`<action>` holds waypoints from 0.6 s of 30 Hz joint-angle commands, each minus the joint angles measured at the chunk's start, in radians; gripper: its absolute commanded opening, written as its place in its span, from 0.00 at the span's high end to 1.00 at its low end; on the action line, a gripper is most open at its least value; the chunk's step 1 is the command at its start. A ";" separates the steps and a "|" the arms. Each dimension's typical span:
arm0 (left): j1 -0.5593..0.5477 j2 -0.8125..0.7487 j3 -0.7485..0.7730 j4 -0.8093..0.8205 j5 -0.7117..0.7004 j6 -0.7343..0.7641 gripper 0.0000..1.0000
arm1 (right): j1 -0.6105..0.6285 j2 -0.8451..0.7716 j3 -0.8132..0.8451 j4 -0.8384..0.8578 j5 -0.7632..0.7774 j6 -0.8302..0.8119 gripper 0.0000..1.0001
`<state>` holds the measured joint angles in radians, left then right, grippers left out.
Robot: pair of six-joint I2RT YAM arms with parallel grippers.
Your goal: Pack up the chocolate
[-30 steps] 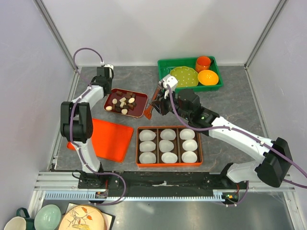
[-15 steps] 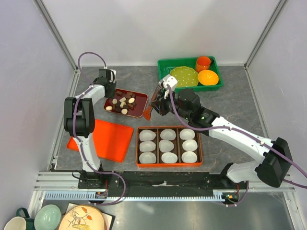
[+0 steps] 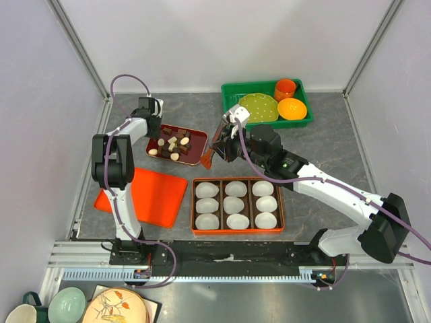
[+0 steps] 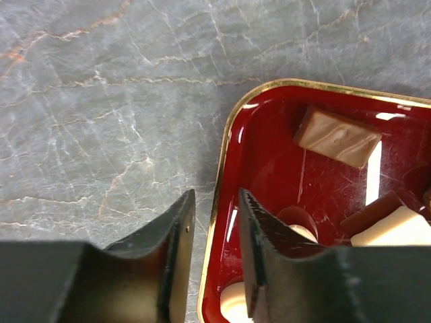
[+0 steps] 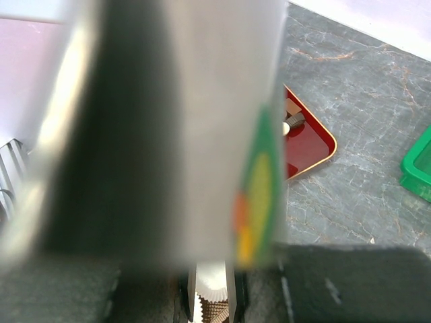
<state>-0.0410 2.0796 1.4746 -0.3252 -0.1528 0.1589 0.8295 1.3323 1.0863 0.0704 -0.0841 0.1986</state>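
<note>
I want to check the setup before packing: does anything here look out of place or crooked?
Only small things. The flat orange lid lies rotated, unlike the squarely placed orange box of white paper cups. The left hand straddles the gold rim of the dark red tray, with one finger outside it.
</note>
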 commanded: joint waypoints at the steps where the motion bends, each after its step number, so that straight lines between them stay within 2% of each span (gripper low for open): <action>1: 0.007 0.016 0.042 -0.014 0.024 0.030 0.67 | -0.007 -0.027 -0.012 0.042 -0.009 0.013 0.81; 2: 0.007 0.019 0.044 -0.024 0.032 0.030 0.72 | -0.009 -0.028 -0.014 0.042 -0.011 0.015 0.81; 5: 0.006 0.025 0.046 -0.038 0.044 0.030 0.75 | -0.012 -0.038 -0.017 0.039 -0.006 0.015 0.81; 12: -0.016 -0.019 -0.003 -0.080 0.111 0.013 0.75 | -0.023 -0.061 -0.040 0.028 0.014 0.015 0.81; 18: -0.080 -0.079 -0.062 -0.147 0.194 -0.034 0.74 | -0.052 -0.065 -0.068 0.023 0.038 0.010 0.82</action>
<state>-0.0620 2.0663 1.4631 -0.3866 -0.0738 0.1650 0.7967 1.2987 1.0328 0.0654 -0.0734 0.2058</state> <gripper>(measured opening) 0.253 0.250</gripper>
